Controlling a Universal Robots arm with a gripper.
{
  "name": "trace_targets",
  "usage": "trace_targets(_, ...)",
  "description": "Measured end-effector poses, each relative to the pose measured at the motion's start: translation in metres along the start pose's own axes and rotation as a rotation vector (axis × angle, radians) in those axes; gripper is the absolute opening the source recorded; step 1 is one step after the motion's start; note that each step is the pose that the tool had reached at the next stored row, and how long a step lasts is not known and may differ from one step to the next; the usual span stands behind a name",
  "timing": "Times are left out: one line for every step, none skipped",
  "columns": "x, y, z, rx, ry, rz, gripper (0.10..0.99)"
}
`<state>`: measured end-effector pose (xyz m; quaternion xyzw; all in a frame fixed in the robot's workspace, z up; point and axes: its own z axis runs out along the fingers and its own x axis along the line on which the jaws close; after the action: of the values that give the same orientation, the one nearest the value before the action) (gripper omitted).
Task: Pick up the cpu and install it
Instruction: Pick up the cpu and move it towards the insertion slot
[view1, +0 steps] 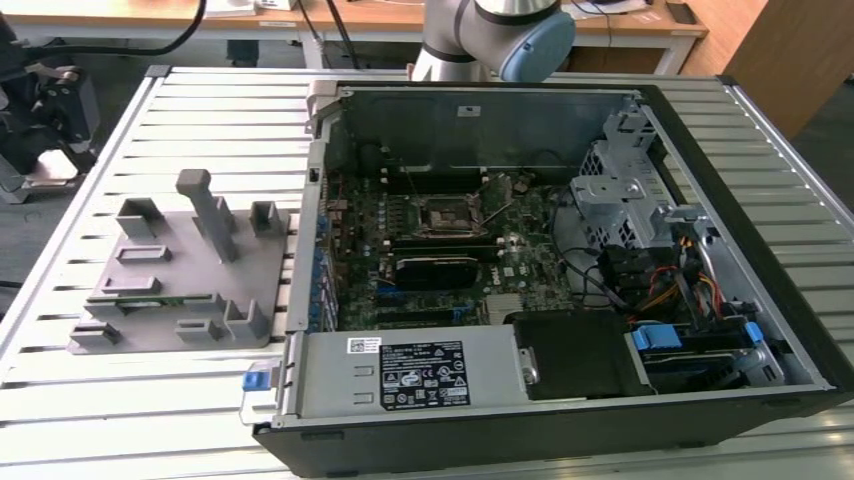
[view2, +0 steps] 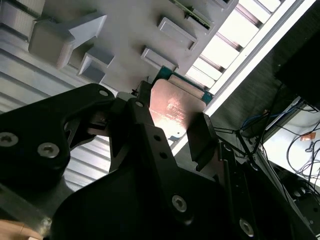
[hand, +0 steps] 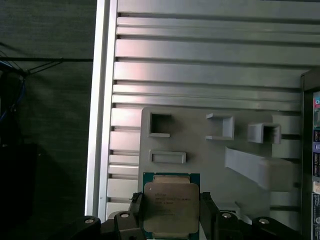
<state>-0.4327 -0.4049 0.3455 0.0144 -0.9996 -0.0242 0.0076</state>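
While the cpu (hand: 171, 207) is pinched at its edges by the jaws of the gripper (hand: 172, 216), it is held near the grey holder (hand: 200, 145).
It is best kept level and moved gently, lest it slip.

Exterior view bright, even light; computer case (view1: 467, 125) interior shadowed. Second wrist view: tool (view2: 170, 122) near-black silhouette, table (view2: 227, 50) slats blown out, pink glare on cpu (view2: 175, 105).

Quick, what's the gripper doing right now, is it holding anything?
Gripper: holding the cpu, with its fingers on two opposite edges.
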Motion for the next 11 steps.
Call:
trace_targets(0.0,0.0002,-0.0012,0.0,0.0,0.0,0.537)
trace_targets(0.0001,0.0005,-0.0023,0.0,-0.0001,0.0,0.537)
trace_targets(0.0001,0.0007,-0.0036,0.0,-0.0001,0.0,0.537)
trace_targets(0.0001,0.001,-0.0051,0.0,0.0001,0.0,0.537)
trace_targets(0.0001,0.0013,-0.0063,0.0,0.0,0.0,0.537)
trace_targets(0.0001,0.0015,-0.0075,0.0,-0.0001,0.0,0.537)
trace_targets(0.0001,0.0016,-0.0088,0.0,0.0,0.0,0.537)
trace_targets(0.0002,0.0019,-0.0102,0.0,0.0,0.0,0.537)
trace_targets(0.0002,0.0023,-0.0114,0.0,0.0,0.0,0.537)
trace_targets(0.0002,0.0026,-0.0128,0.0,0.0,0.0,0.537)
trace_targets(0.0002,0.0029,-0.0139,0.0,0.0001,0.0,0.537)
